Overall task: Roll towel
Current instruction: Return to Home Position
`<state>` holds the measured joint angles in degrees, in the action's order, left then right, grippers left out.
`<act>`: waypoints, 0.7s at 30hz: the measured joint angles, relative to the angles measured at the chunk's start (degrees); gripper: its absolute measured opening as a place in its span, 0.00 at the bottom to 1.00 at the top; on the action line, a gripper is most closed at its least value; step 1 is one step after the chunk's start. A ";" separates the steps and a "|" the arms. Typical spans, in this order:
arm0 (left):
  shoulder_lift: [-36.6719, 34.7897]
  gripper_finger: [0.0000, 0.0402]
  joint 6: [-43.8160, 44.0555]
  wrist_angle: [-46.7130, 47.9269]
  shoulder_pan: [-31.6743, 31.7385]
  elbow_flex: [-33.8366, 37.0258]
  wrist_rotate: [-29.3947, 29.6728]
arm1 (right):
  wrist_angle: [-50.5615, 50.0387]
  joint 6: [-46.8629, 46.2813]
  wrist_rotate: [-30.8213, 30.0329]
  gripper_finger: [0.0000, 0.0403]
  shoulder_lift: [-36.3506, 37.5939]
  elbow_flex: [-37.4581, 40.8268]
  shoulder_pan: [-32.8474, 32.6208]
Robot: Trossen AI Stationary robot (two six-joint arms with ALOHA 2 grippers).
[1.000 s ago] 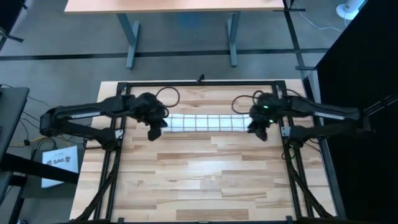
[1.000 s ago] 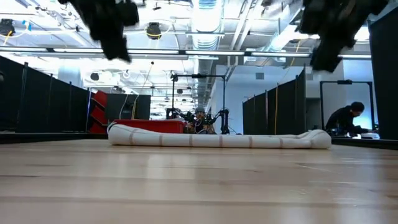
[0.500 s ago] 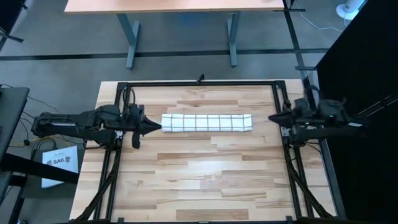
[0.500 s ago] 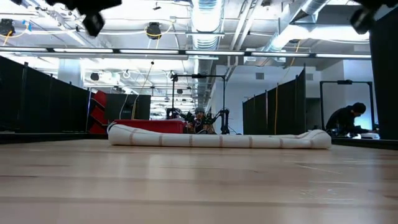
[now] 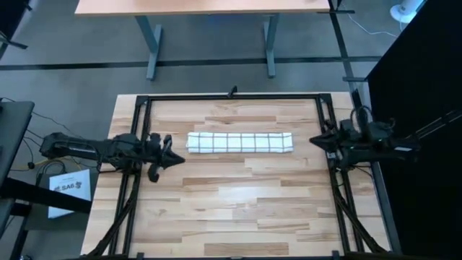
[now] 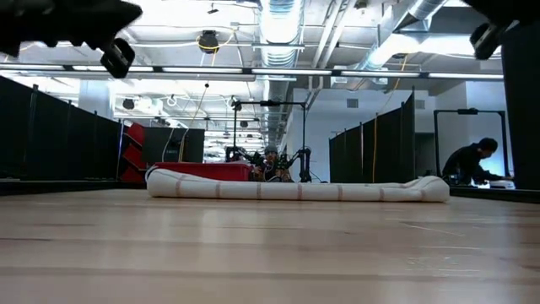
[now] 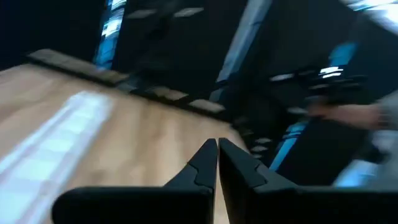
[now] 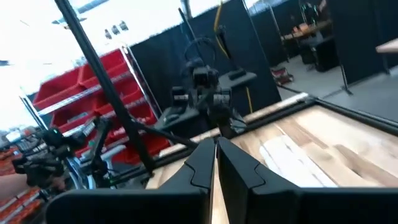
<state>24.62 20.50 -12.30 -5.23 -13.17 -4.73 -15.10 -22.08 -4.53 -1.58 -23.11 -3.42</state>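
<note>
**A:** What is at the left of the worktop?

**B:** The left gripper [image 5: 175, 157], on a dark arm reaching in high over the left edge of the pale wooden worktop [image 5: 238, 202]. It points inward. In the left wrist view its two dark fingers [image 7: 201, 165] are pressed together with nothing between them.

**A:** Does it touch the towel?

**B:** No. It is near the towel's left end, a little toward the front edge, with bare wood between the two.

**A:** Where is the towel?

**B:** The towel [image 5: 240, 142], white with a grid of dark lines, is rolled into a long, narrow bar. It rests in the back half of the worktop, parallel to the back edge and about midway between the left and right edges. In the low view it is a low roll lying flat on the wood.

**A:** And on the right?

**B:** The right gripper [image 5: 315, 139] is at the right edge of the worktop, level with the towel. It points toward the towel's right end but is apart from it. In the right wrist view its fingers [image 8: 200, 164] meet, empty.

**A:** Anything beyond the table?

**B:** A person [image 6: 472, 160] in dark clothes leans forward at the far right of the room.
</note>
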 joint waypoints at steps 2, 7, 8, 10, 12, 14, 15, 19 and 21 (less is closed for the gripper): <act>0.17 0.00 0.32 -9.52 -0.59 4.56 -1.88 | 5.70 1.20 0.16 0.02 0.14 4.09 0.00; 0.03 0.00 0.50 -25.19 -1.62 11.90 -3.13 | 22.97 2.75 0.70 0.02 0.49 13.43 -0.22; 0.14 0.00 0.24 -26.59 -1.76 12.45 -3.19 | 26.35 3.39 0.70 0.02 0.46 15.35 -0.37; -0.05 0.00 -0.54 -26.96 -1.89 12.44 -3.67 | 33.57 4.64 0.72 0.02 0.42 18.78 -0.39; 0.02 0.00 -1.19 -26.71 -1.89 12.44 -5.26 | 38.67 5.43 0.72 0.02 0.57 21.64 -0.36; 0.00 0.00 -1.76 -25.59 -1.89 12.47 -6.92 | 38.45 5.73 0.74 0.02 0.45 22.60 -0.34; 0.00 0.00 -2.36 -25.52 -1.89 12.53 -7.28 | 37.25 5.78 0.74 0.02 0.45 22.60 -0.35; -0.03 0.00 -4.74 -20.92 -1.86 12.59 -7.74 | 34.66 8.67 0.71 0.02 0.45 22.60 -0.34; -0.02 0.00 -4.86 -18.38 -1.61 12.62 -7.97 | 33.89 10.09 0.70 0.02 0.50 22.60 -0.26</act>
<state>24.60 15.64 -30.68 -6.84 -0.55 -12.70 18.79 -11.99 -3.84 -1.08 -0.51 -3.68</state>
